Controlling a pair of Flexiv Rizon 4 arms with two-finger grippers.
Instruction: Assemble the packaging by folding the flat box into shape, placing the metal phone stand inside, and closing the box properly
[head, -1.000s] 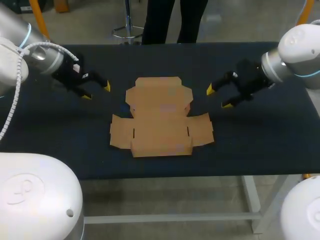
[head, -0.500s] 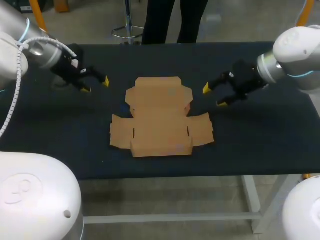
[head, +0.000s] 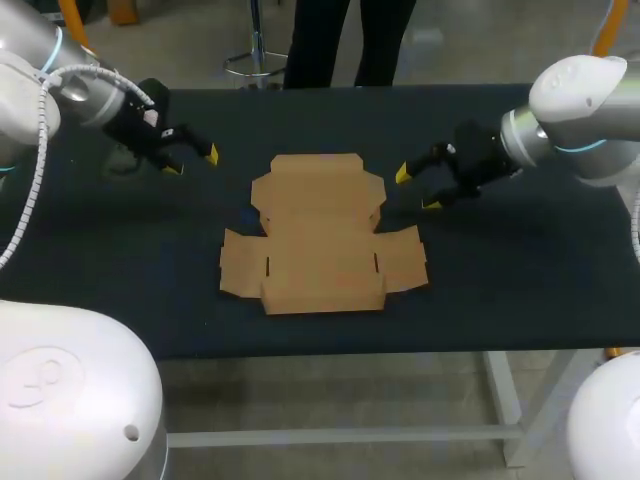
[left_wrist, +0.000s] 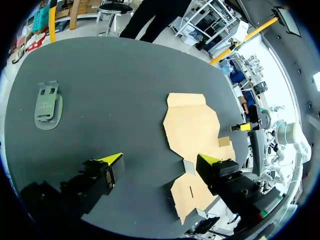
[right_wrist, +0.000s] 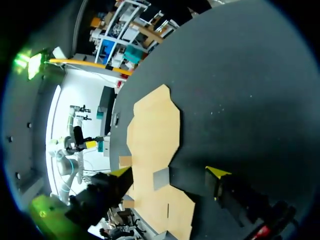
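A: What has shifted in the last second?

B: The right pincer (head: 416, 190) has slid inward over the black tabletop (head: 520, 280). It now hangs just beside the right edge of the flat brown cardboard box blank (head: 320, 235), near its far flap. Its two yellow-tipped fingers stand apart with nothing held. In its own wrist view one finger is over cardboard and the other over bare tabletop, so it straddles that edge.

A: And the other one?

B: The left pincer (head: 191, 161) has gone the opposite way, drawing back toward the far left of the tabletop, away from the blank. Its fingers are spread wide too, holding nothing.

A: Has the cardboard moved?

B: No. It lies where it lay, mostly flat in the middle of the tabletop, with small flaps at its creases standing partly up.

A: Where is the stand?

B: The grey-green metal phone stand (left_wrist: 48, 105) lies flat on the tabletop, well apart from the blank. In the left wrist view it sits out ahead of the left pincer and off to one side. The overhead view shows it only faintly, beside the left pincer.

A: What does that mean for the job?

B: Folding has not begun. I judge the right pincer is lining up on a side flap. The left may be heading for the stand or simply making room. Shaping, loading and closing all remain.
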